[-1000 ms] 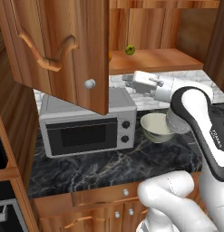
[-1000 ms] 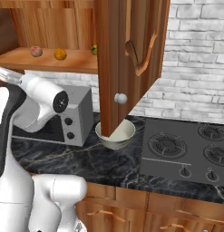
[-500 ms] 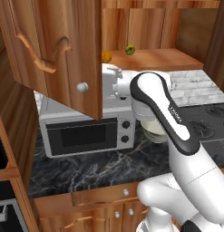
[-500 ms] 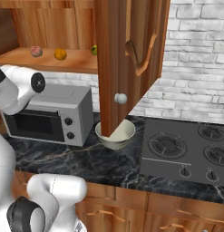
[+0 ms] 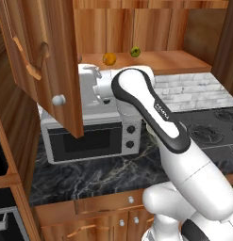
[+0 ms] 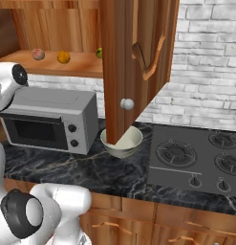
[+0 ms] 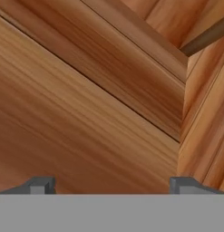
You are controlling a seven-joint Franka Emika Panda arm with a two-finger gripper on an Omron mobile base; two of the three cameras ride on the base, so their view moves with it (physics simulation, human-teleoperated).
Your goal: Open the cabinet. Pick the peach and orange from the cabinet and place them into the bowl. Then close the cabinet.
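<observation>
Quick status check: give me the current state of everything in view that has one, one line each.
cabinet: doors open.
peach: on the cabinet shelf, not picked.
orange: on the shelf beside the peach.
bowl: on the counter, no fruit visible inside.
gripper: open, holding nothing, facing wood.
microwave: door closed.

— What sort of room is this?
— A home kitchen: a silver microwave on a dark marble bench, a black gas stove beside it.
— Anything else?
— A reddish wooden wall cabinet, white brick wall, low wooden drawers.
</observation>
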